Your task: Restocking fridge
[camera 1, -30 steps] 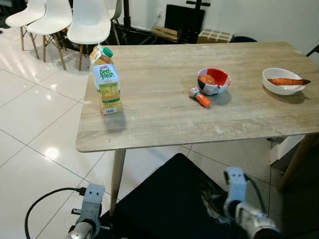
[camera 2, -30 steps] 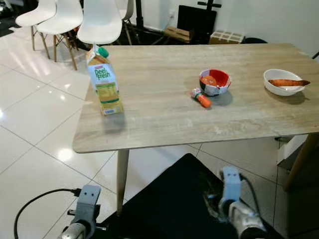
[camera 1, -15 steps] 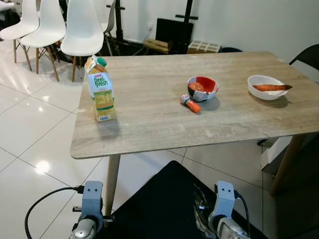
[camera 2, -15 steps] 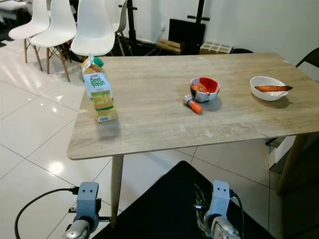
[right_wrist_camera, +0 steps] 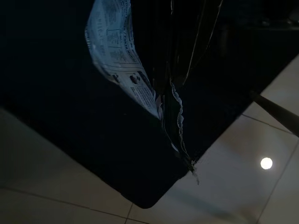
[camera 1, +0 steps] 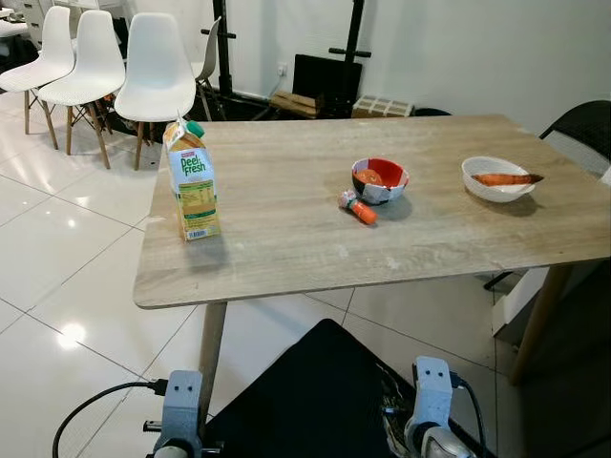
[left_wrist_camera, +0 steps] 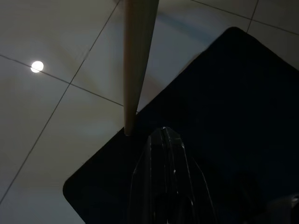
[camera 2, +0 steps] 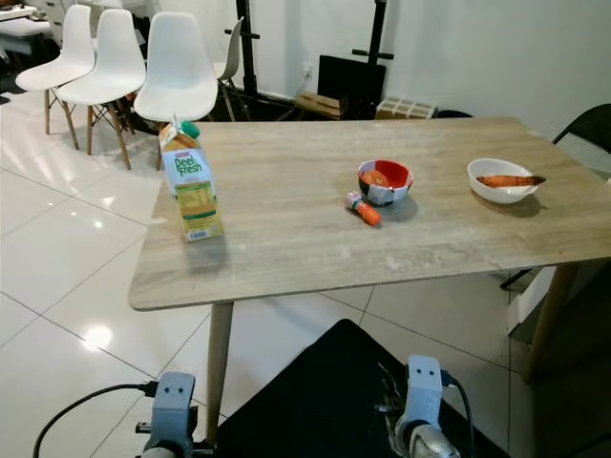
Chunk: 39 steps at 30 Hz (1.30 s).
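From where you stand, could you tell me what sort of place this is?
Probably a home dining area: a wooden table holding a juice carton and a bowl with a sweet potato, white chairs on tiled floor.

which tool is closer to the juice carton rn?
Left. The left tool hangs low, almost straight below the juice carton; the right tool hangs low too, well off to the carton's right.

The table (camera 1: 286,258) is occupying the frame centre. The carton (camera 1: 192,180) is standing at its left end. The bowl (camera 1: 379,180) is sitting at centre, the small bottle just before it. The dish (camera 1: 497,179) is sitting at right. Chairs (camera 1: 158,65) are standing at upper left.
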{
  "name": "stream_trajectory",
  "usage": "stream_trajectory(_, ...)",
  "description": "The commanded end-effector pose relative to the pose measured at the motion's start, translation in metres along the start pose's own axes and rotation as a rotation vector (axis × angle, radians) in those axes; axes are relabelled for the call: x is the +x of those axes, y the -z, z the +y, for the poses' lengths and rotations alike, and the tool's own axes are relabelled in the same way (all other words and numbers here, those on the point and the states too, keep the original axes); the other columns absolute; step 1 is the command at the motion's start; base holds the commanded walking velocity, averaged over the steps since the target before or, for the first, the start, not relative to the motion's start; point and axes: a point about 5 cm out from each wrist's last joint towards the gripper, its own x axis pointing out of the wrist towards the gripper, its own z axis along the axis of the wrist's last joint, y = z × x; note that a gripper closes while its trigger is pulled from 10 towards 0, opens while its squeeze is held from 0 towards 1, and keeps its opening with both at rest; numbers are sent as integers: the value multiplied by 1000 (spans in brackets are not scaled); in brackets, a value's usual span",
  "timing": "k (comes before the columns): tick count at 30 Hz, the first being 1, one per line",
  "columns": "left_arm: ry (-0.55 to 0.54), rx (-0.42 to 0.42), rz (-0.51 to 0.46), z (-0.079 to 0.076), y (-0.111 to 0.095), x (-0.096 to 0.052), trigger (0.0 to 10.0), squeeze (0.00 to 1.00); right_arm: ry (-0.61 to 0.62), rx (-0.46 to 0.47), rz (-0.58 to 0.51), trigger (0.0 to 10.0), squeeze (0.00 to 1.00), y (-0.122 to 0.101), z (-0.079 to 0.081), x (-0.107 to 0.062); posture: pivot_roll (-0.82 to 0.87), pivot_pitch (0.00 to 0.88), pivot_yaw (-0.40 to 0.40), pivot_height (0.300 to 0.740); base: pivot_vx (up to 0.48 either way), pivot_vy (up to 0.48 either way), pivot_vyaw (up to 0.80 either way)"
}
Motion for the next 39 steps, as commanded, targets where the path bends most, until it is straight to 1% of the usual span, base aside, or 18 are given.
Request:
stream_trajectory(1, -16, -15, 14, -1, 8, -4, 10000, 0, -6, -20, 12, 10000, 0, 5, 1, -1, -24, 0, -104, 740, 0, 0, 0)
stream_trajectory(4, -30, -30, 12, 1, 9, -5, 10000, 0, -17, -25, 15, 10000, 0, 5, 4, -1, -31, 0, -100, 740, 0, 0, 0)
stream_trajectory(6, -29, -24, 12, 3, 9, -4, 10000, 0, -20, -53, 16, 10000, 0, 3, 5, 0, -35, 0, -99, 740, 0, 0, 0)
stream_trajectory(10, -41, -26, 19, 4, 10, -5, 10000, 0, -4, -46, 16, 10000, 0, 3, 2, 0, -32, 0, -102, 740, 0, 0, 0)
stream_trajectory(14, -58, -32, 16, 7, 10, -5, 10000, 0, 4, -71, 24, 10000, 0, 4, -2, -1, -33, 16, -101, 740, 0, 0, 0)
stream_trajectory(19, -61, -36, 17, 8, 10, -5, 10000, 0, -2, -60, 22, 10000, 0, 4, 1, -1, -47, 14, -88, 740, 0, 0, 0)
stream_trajectory(21, -48, -23, 18, 8, 10, -5, 10000, 0, -21, -74, 18, 10000, 0, 3, 5, 0, -57, 21, -80, 740, 0, 0, 0)
stream_trajectory(24, -40, -11, 16, 8, 7, -3, 10000, 0, -32, -42, 19, 10000, 0, 5, 8, 0, -56, 7, -84, 740, 0, 0, 0)
stream_trajectory(25, -40, -11, 13, 7, 6, -2, 10000, 0, -34, -45, 19, 10000, 0, 5, 9, 0, -56, 7, -84, 740, 0, 0, 0)
stream_trajectory(27, -41, -13, 12, 7, 4, -2, 10000, 0, -36, -57, 20, 10000, 0, 5, 8, 0, -49, 11, -84, 740, 0, 0, 0)
stream_trajectory(29, -47, -24, 7, 5, 3, -1, 10000, 0, -16, -100, 28, 10000, 0, 6, 5, -1, -43, 0, -85, 740, 0, 0, 0)
stream_trajectory(32, -33, -26, 8, 1, 3, 0, 10000, 0, -8, -92, 35, 10000, 0, 7, 3, -1, -43, 0, -84, 740, 0, 0, 0)
stream_trajectory(33, -20, -13, 13, -1, 4, -1, 10000, 0, -15, -96, 32, 10000, 0, 7, 5, -1, -43, 0, -79, 740, 0, 0, 0)
stream_trajectory(34, -7, -2, 21, -2, 5, -1, 10000, 0, -39, -77, 27, 10000, 0, 5, 8, 0, -43, 0, -80, 740, 0, 0, 0)
stream_trajectory(38, -3, -3, 25, -2, 5, -1, 10000, 0, -76, -51, 20, 10000, 0, 4, 13, 1, -39, 0, -84, 740, 0, 0, 0)
stream_trajectory(39, -3, -15, 26, -2, 5, 0, 10000, 0, -100, -71, 19, 10000, 0, 4, 16, 1, -36, 0, -88, 740, 0, 0, 0)
